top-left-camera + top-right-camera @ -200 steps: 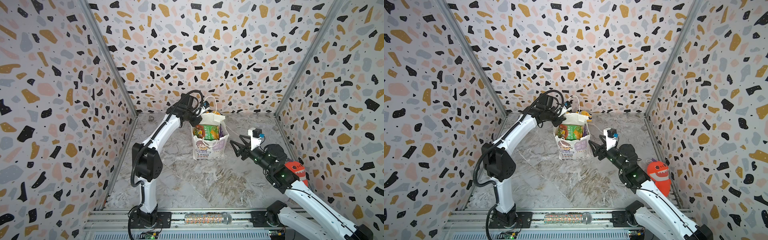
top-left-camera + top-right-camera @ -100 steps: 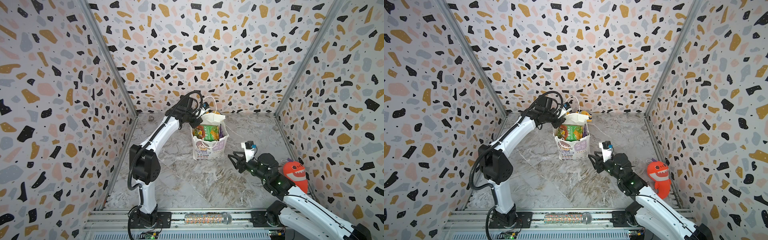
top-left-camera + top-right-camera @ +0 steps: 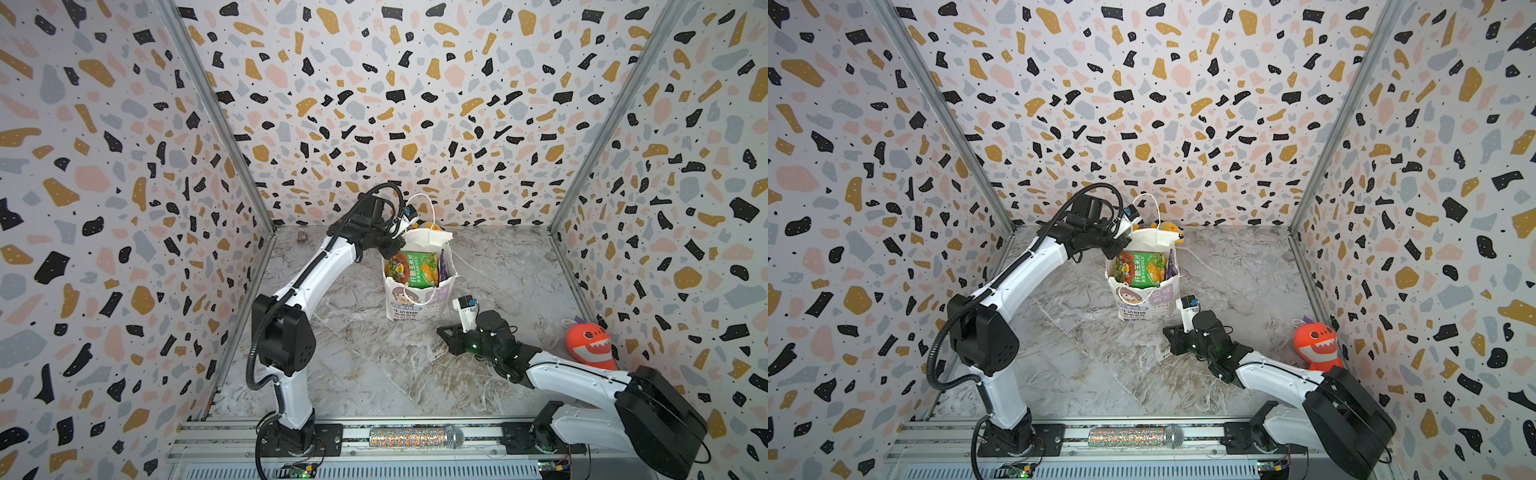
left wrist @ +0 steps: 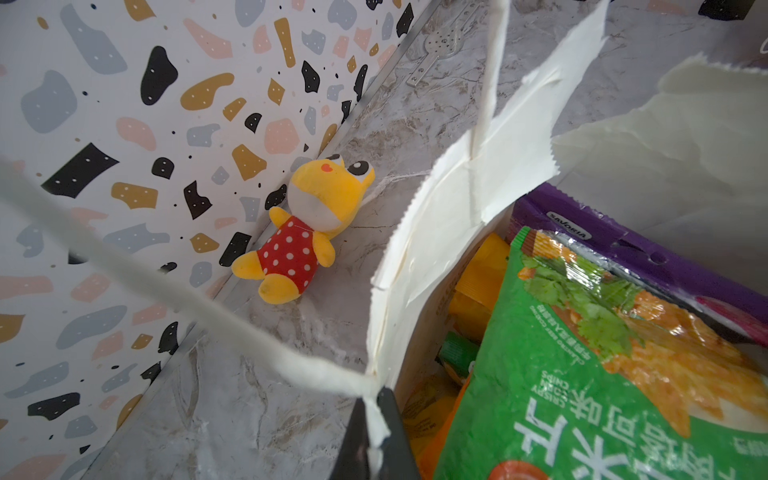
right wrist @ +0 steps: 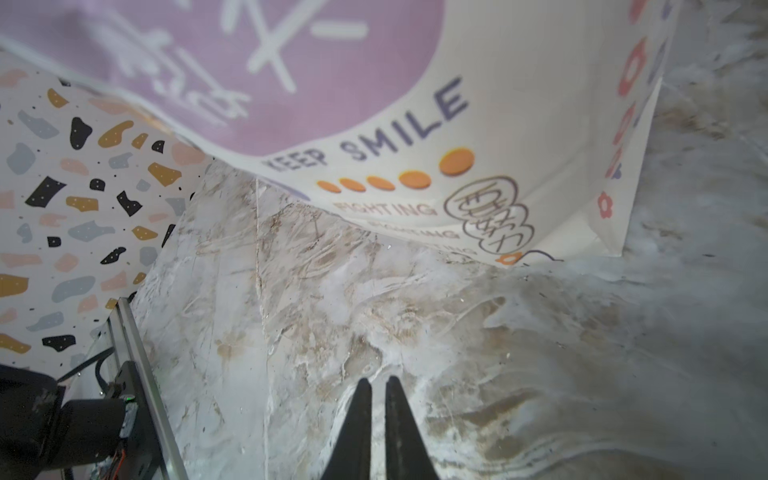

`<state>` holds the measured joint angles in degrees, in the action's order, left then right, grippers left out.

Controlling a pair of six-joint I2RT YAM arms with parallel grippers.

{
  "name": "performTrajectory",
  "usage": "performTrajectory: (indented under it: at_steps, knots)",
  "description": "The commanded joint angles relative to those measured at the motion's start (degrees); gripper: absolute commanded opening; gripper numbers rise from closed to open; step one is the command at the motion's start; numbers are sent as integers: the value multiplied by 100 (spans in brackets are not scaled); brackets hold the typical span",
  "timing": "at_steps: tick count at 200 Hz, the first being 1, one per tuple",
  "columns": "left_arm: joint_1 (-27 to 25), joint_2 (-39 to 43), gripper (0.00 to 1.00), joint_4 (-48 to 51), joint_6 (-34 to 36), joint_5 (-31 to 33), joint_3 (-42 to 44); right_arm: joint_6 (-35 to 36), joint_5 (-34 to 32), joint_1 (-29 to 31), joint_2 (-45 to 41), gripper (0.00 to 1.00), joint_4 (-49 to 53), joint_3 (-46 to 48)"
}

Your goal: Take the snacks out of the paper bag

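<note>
Snacks (image 3: 415, 269): in bag (image 3: 419, 305), green packet foremost; none out. Bag: upright. Left gripper (image 4: 374, 399): clenched on bag rim at cord. Right gripper (image 5: 378, 380): dropped from bag's side to floor before bag, jaws now closed, empty. Extraction not begun.

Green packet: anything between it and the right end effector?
Yes: the front wall of the paper bag. The right end effector sits low in front of it; the green packet pokes out of the open top, clear from above.
</note>
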<state>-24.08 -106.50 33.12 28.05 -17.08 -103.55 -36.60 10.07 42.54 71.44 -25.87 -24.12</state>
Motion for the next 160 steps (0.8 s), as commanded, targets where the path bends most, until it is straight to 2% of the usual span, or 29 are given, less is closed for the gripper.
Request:
performTrajectory:
  at_steps: [1, 28, 72, 120, 160]
  knots:
    - [-36, 442, 0, -784, -146, 8, 60, -591, -405, 66, 223, 11, -825, -251]
    - [-53, 570, 0, -979, -211, 20, 143, -863, -939, 70, 576, 12, -1102, -362]
    - [-62, 721, 0, -1232, -320, 84, 218, -842, -1211, 44, 1127, 13, -1441, -714]
    - [-78, 830, 0, -1423, -274, 3, 298, -614, -1213, 7, 1801, 14, -2022, -901]
    - [-84, 877, 0, -1511, -109, -48, 283, -314, -1205, -1, 1768, 17, -2058, -1047]
